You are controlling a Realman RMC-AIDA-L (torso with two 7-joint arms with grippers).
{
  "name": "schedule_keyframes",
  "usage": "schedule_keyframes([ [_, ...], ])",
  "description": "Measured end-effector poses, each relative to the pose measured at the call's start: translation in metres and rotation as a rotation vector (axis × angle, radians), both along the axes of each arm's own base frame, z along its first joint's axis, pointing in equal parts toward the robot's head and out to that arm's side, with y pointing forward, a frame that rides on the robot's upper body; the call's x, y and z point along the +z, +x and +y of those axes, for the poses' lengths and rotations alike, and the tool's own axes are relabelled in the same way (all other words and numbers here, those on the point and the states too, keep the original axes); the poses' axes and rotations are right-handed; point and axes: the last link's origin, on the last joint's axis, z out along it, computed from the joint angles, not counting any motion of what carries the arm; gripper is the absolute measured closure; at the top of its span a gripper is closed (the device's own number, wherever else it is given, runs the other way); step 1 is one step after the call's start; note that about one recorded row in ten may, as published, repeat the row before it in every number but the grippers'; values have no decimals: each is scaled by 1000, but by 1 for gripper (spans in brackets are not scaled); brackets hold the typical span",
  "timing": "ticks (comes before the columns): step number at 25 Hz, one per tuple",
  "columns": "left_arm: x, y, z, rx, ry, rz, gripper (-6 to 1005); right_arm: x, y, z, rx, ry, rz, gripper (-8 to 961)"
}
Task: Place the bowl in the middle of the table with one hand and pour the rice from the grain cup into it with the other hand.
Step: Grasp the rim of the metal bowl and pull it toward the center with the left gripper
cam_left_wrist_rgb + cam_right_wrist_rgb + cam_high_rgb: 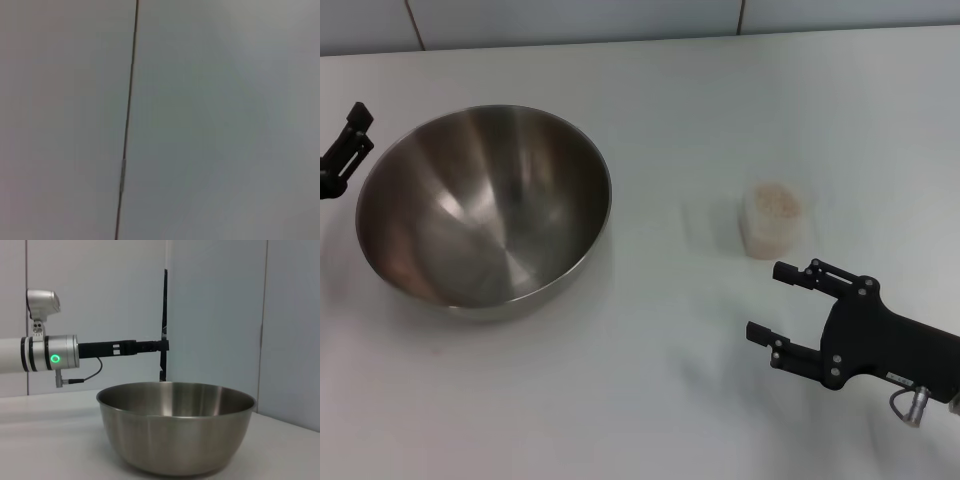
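Observation:
The bowl is a large steel one, standing empty on the left part of the white table. It also shows in the right wrist view. The grain cup, small and clear, stands right of the middle with rice in it. My right gripper is open and empty, near the front right, a little in front of the cup and not touching it. My left gripper is open at the far left edge, just beside the bowl's rim and apart from it.
A tiled wall runs behind the table's far edge. The left wrist view shows only a pale surface with a dark seam. My left arm reaches across behind the bowl in the right wrist view.

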Motion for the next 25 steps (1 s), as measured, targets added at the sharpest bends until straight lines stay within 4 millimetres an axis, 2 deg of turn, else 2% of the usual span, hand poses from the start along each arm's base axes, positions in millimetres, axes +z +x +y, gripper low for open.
schedule_keyframes([
  [3, 0, 0, 4, 1, -37, -8, 185, 0, 0, 1, 0, 1, -3, 228],
  [5, 8, -1, 15, 7, -183, -17, 185, 0, 0, 2, -2, 2, -6, 228],
  [7, 8, -1, 15, 7, -183, -17, 185, 0, 0, 2, -3, 2, -8, 228],
  [8, 21, 3, 26, 29, -351, -38, 185, 0, 0, 3, -2, 3, -9, 228],
  [13, 30, 8, 32, 60, -451, -36, 185, 0, 0, 3, -3, 3, -10, 228],
  [14, 33, 11, 38, 130, -568, 19, 186, 0, 0, 3, -3, 3, -10, 228],
  [15, 34, 14, 40, 157, -605, 60, 186, 0, 0, 3, -3, 3, -11, 228],
  [20, 37, 20, 48, 322, -726, 221, 186, 0, 1, 3, -4, 3, -11, 228],
  [25, 37, 31, 55, 353, -763, 285, 185, 0, 1, 3, -4, 3, -11, 228],
])
